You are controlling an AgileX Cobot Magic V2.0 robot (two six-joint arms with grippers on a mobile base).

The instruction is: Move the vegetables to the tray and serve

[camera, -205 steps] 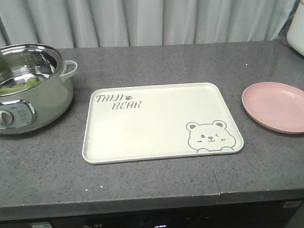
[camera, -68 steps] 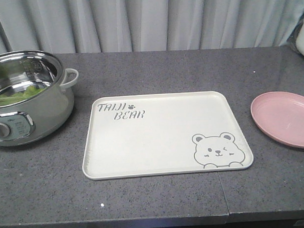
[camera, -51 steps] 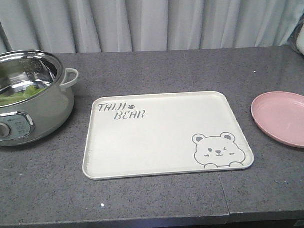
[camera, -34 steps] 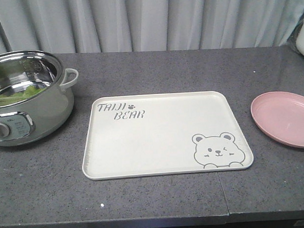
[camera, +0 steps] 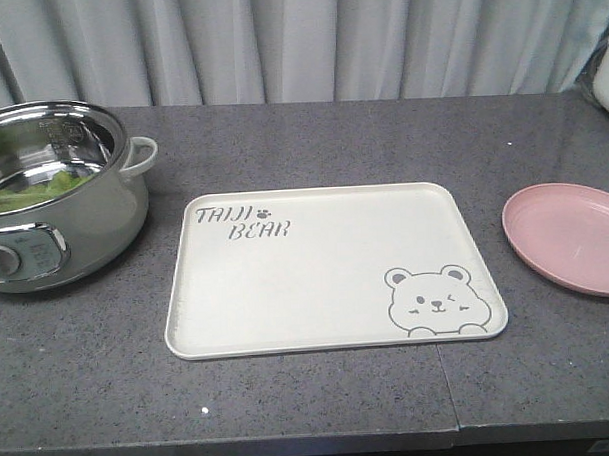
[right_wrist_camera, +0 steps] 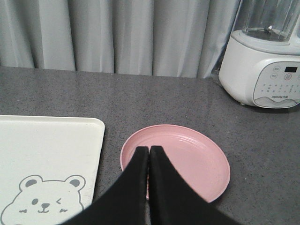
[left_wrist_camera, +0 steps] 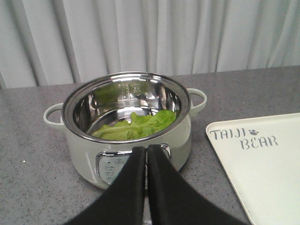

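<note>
your left gripper [left_wrist_camera: 146, 159] is pinched closed on nothing, facing the pot [left_wrist_camera: 84, 145]. the lettuce leaf [left_wrist_camera: 140, 125] lies inside it, apart from the tray [left_wrist_camera: 262, 178]. your right gripper [right_wrist_camera: 149, 157], closed too, faces the pink plate [right_wrist_camera: 197, 161].

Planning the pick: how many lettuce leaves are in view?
1: a leaf lying in the bottom of the pot, left of the tray. It is crinkled, so another could be hidden beneath it. None on the tray or the plate.
</note>
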